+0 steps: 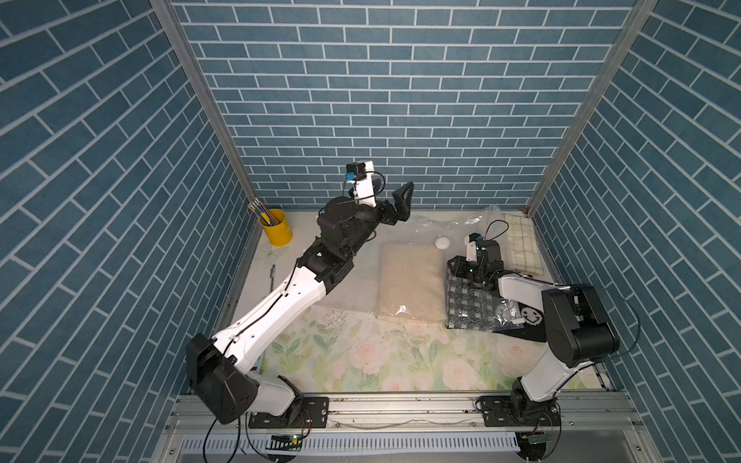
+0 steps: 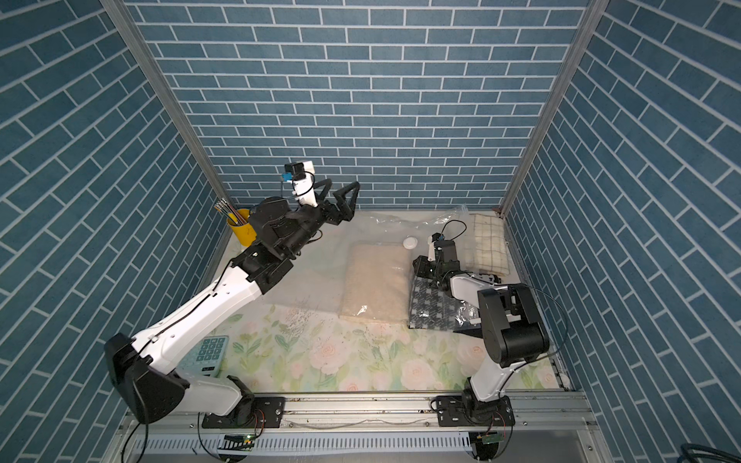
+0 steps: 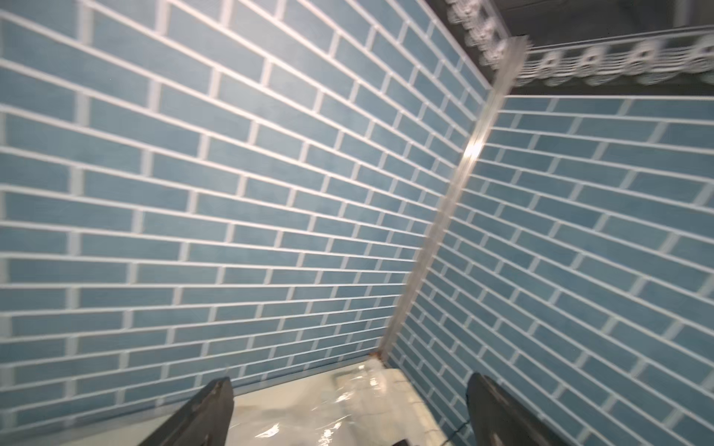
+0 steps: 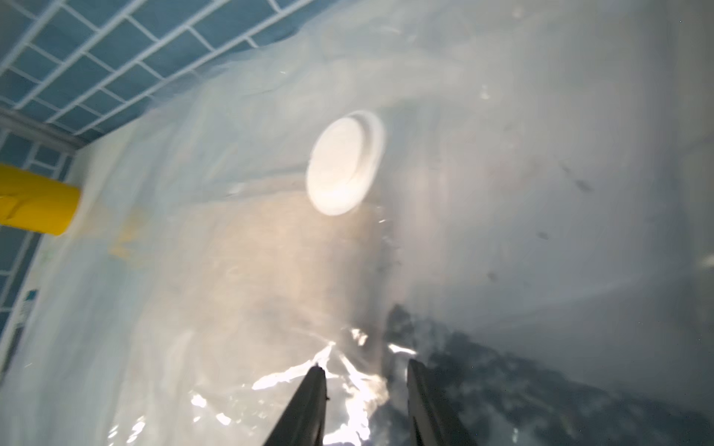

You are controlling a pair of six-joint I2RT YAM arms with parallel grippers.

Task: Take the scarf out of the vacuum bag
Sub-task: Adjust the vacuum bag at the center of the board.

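Top views: left hand [image 2: 343,184] raised near the desk's back edge, spread wide, empty, likely clearing room; houndstooth scarf [image 1: 469,304] inside vacuum bag [image 1: 417,228], right edge.
Left wrist: mostly wall.
Right wrist: right hand [image 4: 366,365] half-parted astride film, nothing clearly pinched.

This is a robot test cell dressed up as a home corner, not a lived-in room. Blue brick-pattern walls [image 1: 381,100] are flat panels held by bare aluminium posts [image 1: 204,100], and two arms, left [image 1: 276,308] and right [image 1: 561,368], are bolted to an aluminium rail [image 1: 401,409] with loose cables and small circuit boards [image 1: 286,440] below it. The homely touches are props on the table: a floral cover [image 1: 381,356], a yellow cup [image 1: 276,228] of pencils, a calculator [image 2: 208,352] and a folded checked cloth [image 1: 521,244].
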